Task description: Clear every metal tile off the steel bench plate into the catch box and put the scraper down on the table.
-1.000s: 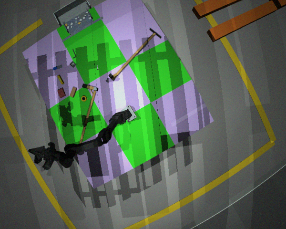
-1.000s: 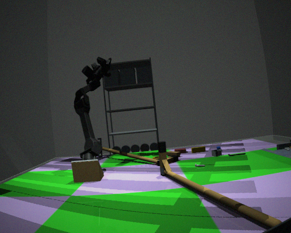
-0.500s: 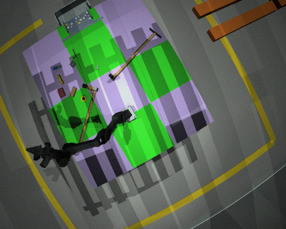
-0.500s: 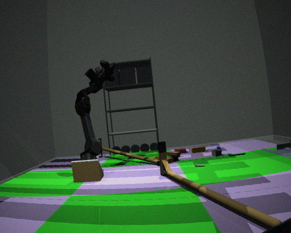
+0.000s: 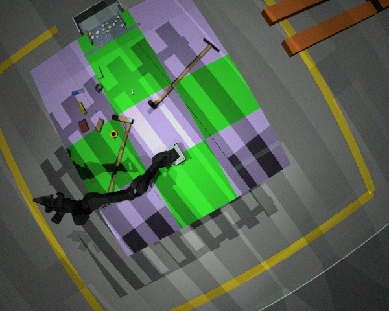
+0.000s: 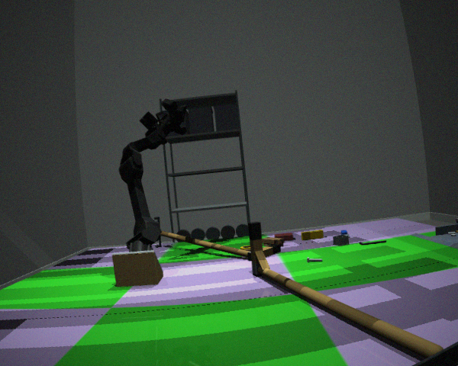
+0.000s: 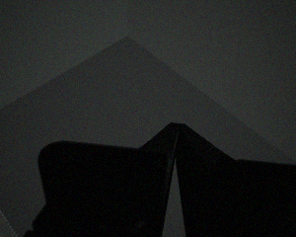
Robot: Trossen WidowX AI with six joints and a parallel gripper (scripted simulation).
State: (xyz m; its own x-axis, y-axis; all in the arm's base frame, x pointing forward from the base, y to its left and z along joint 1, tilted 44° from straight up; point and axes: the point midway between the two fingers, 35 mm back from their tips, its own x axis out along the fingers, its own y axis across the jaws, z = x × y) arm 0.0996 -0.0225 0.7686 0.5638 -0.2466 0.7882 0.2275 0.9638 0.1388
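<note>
You had open air around the gripper (image 6: 174, 113), raised high at upper left of the exterior view, fingers closed on nothing. Below, two scrapers (image 5: 181, 77) (image 5: 119, 157) lay across the table, with small clutter (image 5: 83, 126) along its left edge.

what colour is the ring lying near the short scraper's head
Yellow, with a dark centre: the ring shows best in the top view.

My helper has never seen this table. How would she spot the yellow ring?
Start at the shorter scraper nearest the arm's base. Beside its head lies the yellow ring, on a green patch. It is the only round, holed piece; its neighbours are blocks.
</note>
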